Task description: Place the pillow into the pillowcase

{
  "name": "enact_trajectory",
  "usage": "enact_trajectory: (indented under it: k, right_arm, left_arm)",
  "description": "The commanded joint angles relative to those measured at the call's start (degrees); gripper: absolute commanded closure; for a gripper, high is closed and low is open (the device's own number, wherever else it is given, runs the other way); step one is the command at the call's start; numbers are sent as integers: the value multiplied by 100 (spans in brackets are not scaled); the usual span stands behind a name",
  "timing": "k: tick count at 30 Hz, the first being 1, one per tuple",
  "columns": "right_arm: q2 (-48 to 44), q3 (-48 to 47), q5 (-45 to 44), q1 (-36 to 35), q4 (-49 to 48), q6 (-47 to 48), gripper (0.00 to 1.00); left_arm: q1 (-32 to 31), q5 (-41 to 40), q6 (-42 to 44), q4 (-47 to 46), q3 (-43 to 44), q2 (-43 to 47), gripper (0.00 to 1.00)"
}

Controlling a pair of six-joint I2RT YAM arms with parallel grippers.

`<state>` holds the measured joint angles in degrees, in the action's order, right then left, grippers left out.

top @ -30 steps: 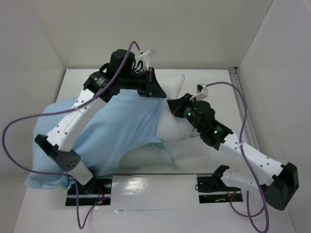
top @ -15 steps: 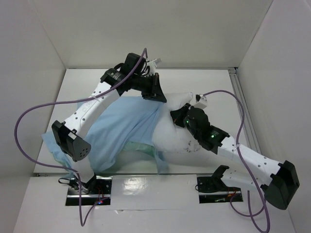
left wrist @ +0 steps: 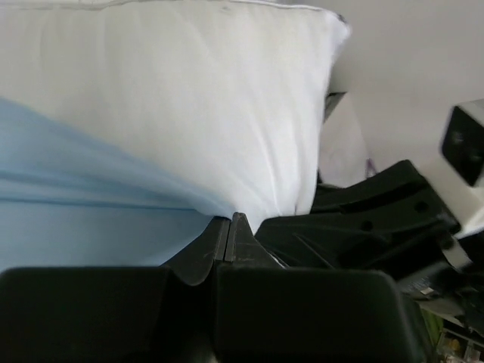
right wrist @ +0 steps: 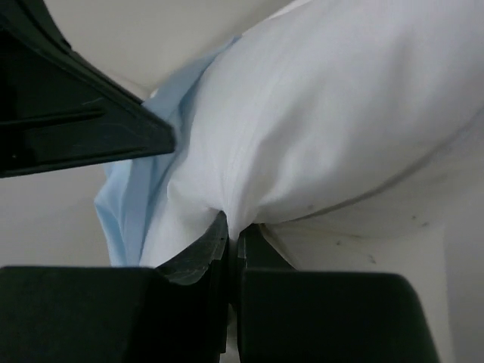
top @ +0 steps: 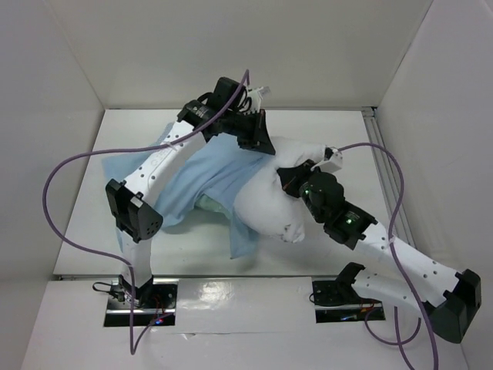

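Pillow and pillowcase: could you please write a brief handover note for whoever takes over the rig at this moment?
The left gripper is shut on the edge of the pillowcase, toward the far side of the table.
The right gripper is shut on a fold of the pillow.
The pillow is held up above mid-table, mostly bare; the pillowcase seems to cover only its left edge.
Done: both grasps. Left to do: get the pillow fully inside.

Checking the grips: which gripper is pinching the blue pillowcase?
The left gripper, shut on the blue pillowcase. The right gripper is shut on the white pillow instead.
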<state>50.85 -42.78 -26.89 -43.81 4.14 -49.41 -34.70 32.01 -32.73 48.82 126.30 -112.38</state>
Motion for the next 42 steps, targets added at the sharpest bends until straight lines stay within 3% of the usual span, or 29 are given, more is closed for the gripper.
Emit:
enact_trajectory:
  k: [1,7,8,9,12,13,14,17,22,24,26,30,31,32,33,35,42]
  right_arm:
    - [503,-11,1316,-286,-756,62,100]
    - [2051,-141,2811,-339,-1434,238,100]
    - [2052,-195,2908,-408,-1355,239,100]
    - [1991,-195,2909,-409,-1276,300,100]
    - [1684,-327,2682,-409,-383,589,50]
    - [1604,-466,2559,-409,-109,668,30]
    - [1508,-468,2410,-409,137,721,26]
    - [1069,-626,1655,-348,1017,722,20]
    - [629,-854,793,-84,1878,459,19]
    - [505,-1020,389,134,2256,109,26]
    - [505,-1108,387,468,2424,-16,28]
    - [1136,-1171,1657,2169,1978,395,31]
    - [1494,-1119,2470,2419,1742,493,38]
    - [1715,-1066,2861,2708,1304,563,80]
    - [1944,-1065,3213,2711,1230,720,98]
    - [2533,-1284,3604,2380,1159,880,100]
    - [2869,-1135,3648,-483,842,1107,100]
  left_arm:
    - [-283,17,109,-689,-569,443,100]
    - [-661,-1502,179,-286,-2337,1884,100]
    - [-713,-1722,266,54,-2338,2156,92]
    - [-714,-1942,319,249,-2251,2237,78]
    - [-714,-2795,609,1012,-1577,2151,32]
    - [-714,-3153,662,1137,-1399,2072,30]
    - [-714,-3296,715,1208,-1285,2001,30]
    - [-643,-3894,795,1209,-1029,1694,29]
    - [-591,-4747,847,1271,-669,1070,30]
    - [-591,-4801,786,1323,-528,850,30]
    - [-652,-4888,672,1376,-527,788,30]
    - [-652,-4941,540,1429,-729,945,32]
    - [-652,-4941,487,1429,-799,1068,32]
    - [-652,-4941,487,1481,-852,1130,32]
    - [-652,-4863,426,1482,-948,1191,32]
    - [-704,-4810,347,1709,-1098,1358,33]
    - [-898,-4625,-444,2412,-1950,2025,33]
